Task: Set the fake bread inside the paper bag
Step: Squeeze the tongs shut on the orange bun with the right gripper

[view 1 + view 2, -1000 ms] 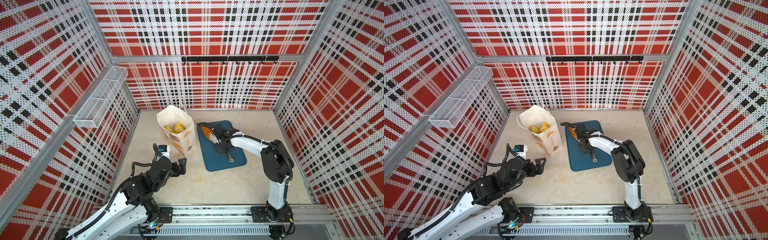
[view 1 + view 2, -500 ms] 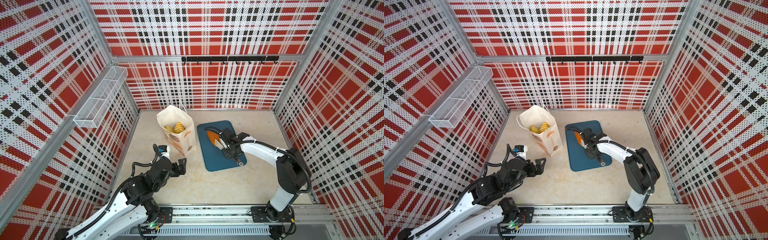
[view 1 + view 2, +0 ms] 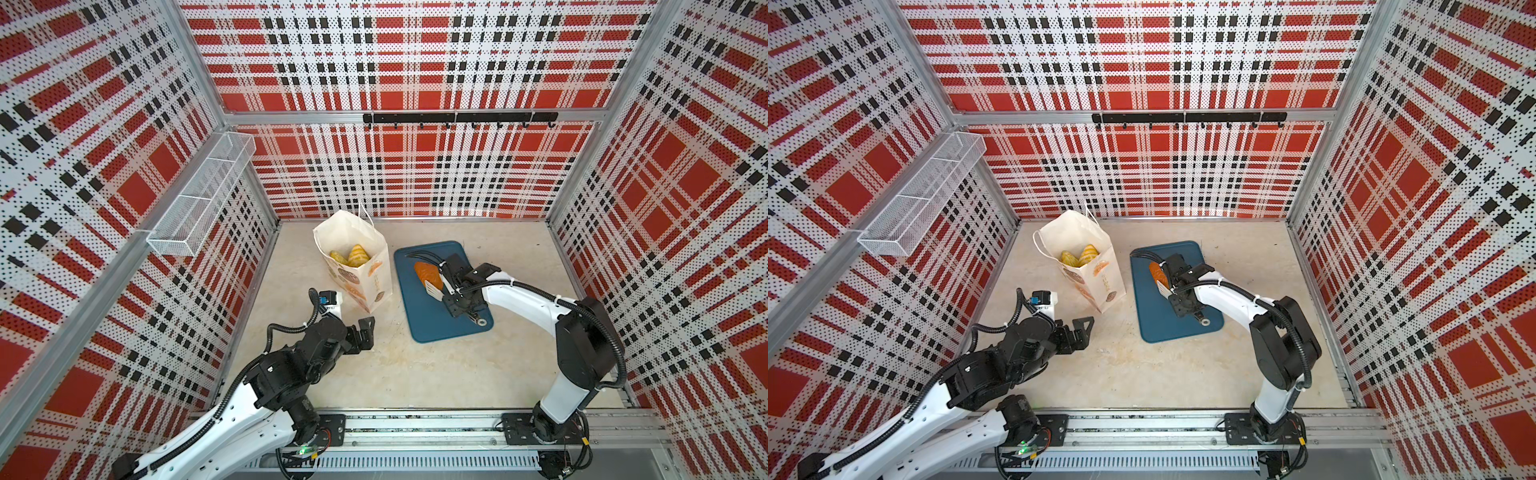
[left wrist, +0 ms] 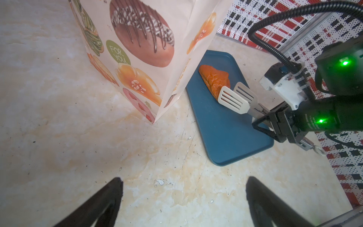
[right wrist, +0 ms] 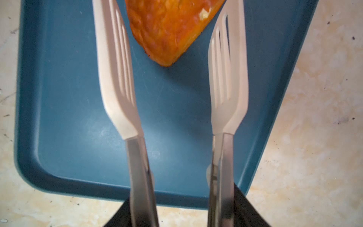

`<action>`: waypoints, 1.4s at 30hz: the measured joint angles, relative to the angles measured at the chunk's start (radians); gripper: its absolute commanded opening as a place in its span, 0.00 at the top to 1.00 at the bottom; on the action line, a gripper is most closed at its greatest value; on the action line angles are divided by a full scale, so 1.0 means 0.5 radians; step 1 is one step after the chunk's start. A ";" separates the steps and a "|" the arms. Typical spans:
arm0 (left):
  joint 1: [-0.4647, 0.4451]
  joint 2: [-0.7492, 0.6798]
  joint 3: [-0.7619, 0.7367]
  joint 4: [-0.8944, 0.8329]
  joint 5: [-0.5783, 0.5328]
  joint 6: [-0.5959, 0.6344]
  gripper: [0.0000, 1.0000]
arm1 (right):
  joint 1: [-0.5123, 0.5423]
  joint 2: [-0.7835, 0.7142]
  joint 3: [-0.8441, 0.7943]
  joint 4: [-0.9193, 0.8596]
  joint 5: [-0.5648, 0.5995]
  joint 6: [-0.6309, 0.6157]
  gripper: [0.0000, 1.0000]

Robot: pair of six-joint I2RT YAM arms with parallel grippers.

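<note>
- One orange-brown fake bread [image 4: 215, 80] seen flat on the blue tray [image 4: 231, 137], beside the paper bag [image 4: 157, 78] with yellow pieces [image 3: 351, 257] inside
- Gripped by the right gripper [image 3: 451, 293]: tongs [image 4: 233, 99], blades [image 5: 117, 68] parted wide, clasping nothing
- Lay straight ahead of the blades, pointed end just between the tips, long axis roughly along the tongs
- Hung further off, near the bag's corner: left gripper [image 4: 184, 179], spread wide, empty

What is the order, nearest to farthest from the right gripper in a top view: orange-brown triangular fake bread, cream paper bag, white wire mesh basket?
1. Orange-brown triangular fake bread, on the dark-blue tray, by the white slotted tongs in the right gripper.
2. Cream paper bag, standing left of the tray.
3. White wire mesh basket, high on the left wall.
</note>
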 measured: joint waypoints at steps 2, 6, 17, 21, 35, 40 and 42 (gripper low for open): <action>-0.001 0.000 -0.002 0.001 0.000 -0.003 0.00 | 0.000 0.040 0.041 0.005 0.001 0.014 0.42; -0.001 -0.007 -0.002 0.001 -0.001 -0.004 0.00 | 0.000 0.130 0.103 0.005 0.008 0.025 0.41; -0.001 -0.043 -0.012 -0.002 -0.002 -0.007 0.01 | 0.000 0.298 0.272 -0.050 0.069 0.037 0.48; -0.001 -0.047 -0.012 -0.002 -0.002 -0.011 0.01 | 0.000 0.322 0.294 -0.061 0.078 0.022 0.57; -0.001 -0.043 -0.012 -0.002 -0.002 -0.012 0.01 | -0.011 0.265 0.231 -0.033 0.019 0.013 0.67; -0.001 -0.031 -0.012 -0.002 -0.002 -0.011 0.00 | -0.011 0.145 0.172 -0.015 -0.027 0.014 0.67; -0.001 -0.021 -0.012 -0.002 -0.002 -0.011 0.01 | -0.011 0.100 0.156 -0.014 -0.033 0.014 0.67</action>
